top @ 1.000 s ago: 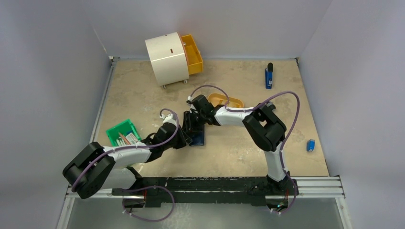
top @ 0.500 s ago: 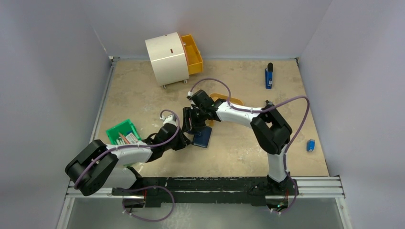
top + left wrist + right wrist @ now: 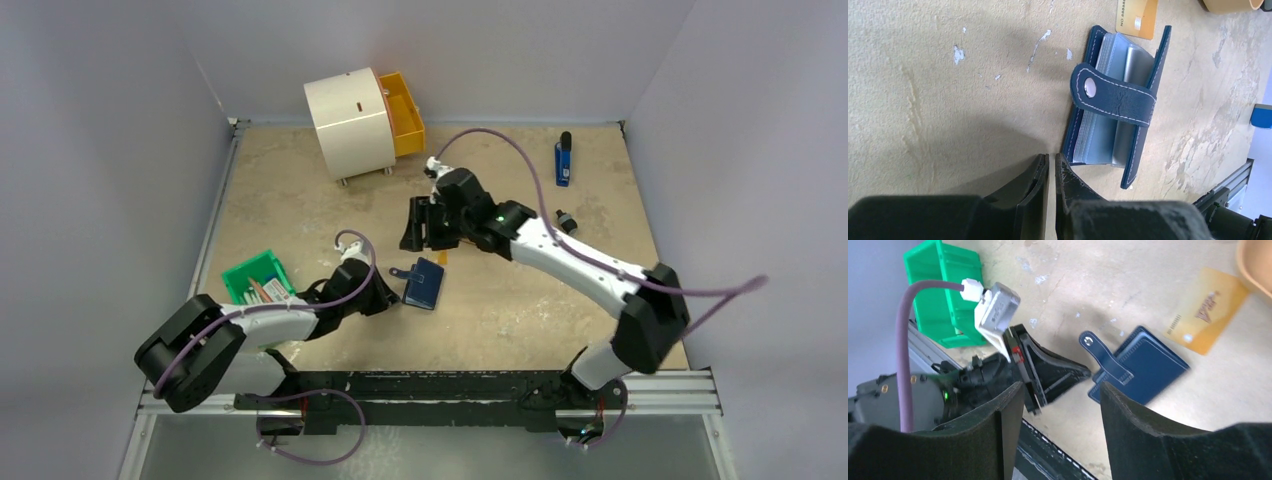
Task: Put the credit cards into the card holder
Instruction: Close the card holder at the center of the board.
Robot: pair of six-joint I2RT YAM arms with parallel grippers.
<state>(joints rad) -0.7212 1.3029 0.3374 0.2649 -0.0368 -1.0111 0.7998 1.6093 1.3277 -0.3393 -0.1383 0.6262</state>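
The card holder (image 3: 1113,120), a navy wallet, lies on the table with its covers slightly apart. Grey-blue pockets show between them and the snap tab hangs loose. It also shows in the top view (image 3: 425,283) and the right wrist view (image 3: 1138,367). One tan credit card (image 3: 1137,17) lies flat just beyond the card holder, and its far end shows in the right wrist view (image 3: 1205,315). My left gripper (image 3: 1052,157) is shut and empty, its tip right at the wallet's near corner. My right gripper (image 3: 1058,390) hangs open and empty above the table, behind the wallet (image 3: 425,232).
An orange tray (image 3: 1255,260) sits past the card. A green box (image 3: 258,278) of small items stands by the left arm. At the back are a white round drawer unit (image 3: 350,120) with a yellow drawer (image 3: 405,110) and a blue object (image 3: 563,160). A small blue item (image 3: 651,304) lies at the right.
My right gripper has opened, let go of the card holder and drawn up and back from it. The wallet has shifted slightly right. The left gripper has stayed shut and almost still.
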